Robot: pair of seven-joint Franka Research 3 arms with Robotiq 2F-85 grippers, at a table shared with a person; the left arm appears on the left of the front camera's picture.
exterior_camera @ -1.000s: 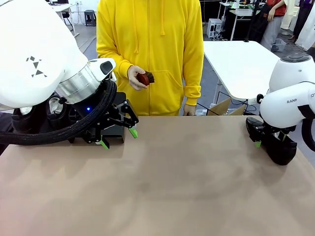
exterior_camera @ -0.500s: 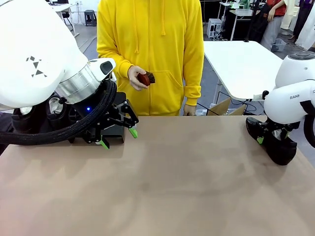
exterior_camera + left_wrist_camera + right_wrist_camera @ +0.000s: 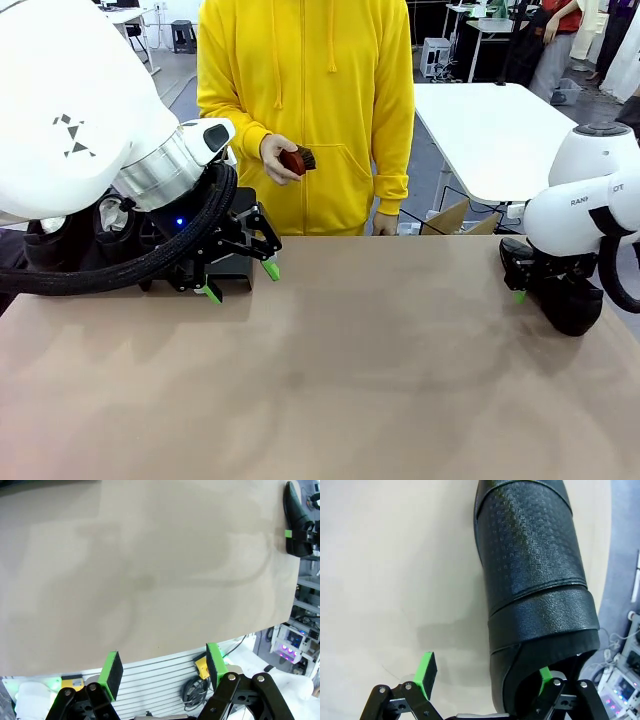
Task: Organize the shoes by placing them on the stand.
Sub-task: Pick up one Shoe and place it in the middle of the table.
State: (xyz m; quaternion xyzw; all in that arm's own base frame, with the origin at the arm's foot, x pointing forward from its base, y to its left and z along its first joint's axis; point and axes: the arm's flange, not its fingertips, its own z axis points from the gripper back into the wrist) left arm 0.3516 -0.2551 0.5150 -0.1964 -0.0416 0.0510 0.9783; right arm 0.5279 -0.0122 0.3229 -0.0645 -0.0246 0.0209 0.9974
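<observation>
1. You have the left end effector (image 3: 241,279) at about 9 o'clock on the tan worktop (image 3: 330,380), well above its far-left part, with its green-padded fingers (image 3: 270,270) spread apart and nothing between them.
2. In your left wrist view the same end effector (image 3: 162,668) shows its two pads (image 3: 111,674) well apart over the worktop's (image 3: 140,570) near edge, holding nothing.
3. Behind the left arm, at the far left, you can see glossy black leather dress shoes (image 3: 60,240) with white crumpled paper stuffing inside; the arm hides what they stand on.
4. Your right end effector (image 3: 522,290) is at about 3 o'clock, down at a glossy black leather dress shoe (image 3: 572,305) lying near the worktop's right edge.
5. In your right wrist view that end effector (image 3: 487,672) has its fingers apart, astride one side wall of the textured black shoe (image 3: 532,575): one green pad (image 3: 426,671) stands clear of the shoe's side, the other is partly hidden in the shoe's opening. You are not clamped on it.
6. The left wrist view shows that shoe (image 3: 296,520) far off at the worktop's corner, with the other arm's green pad beside it.
7. At 12 o'clock a person in a yellow hooded top (image 3: 305,110) stands at the far side, one hand (image 3: 277,160) holding a small red-handled brush (image 3: 296,158).
</observation>
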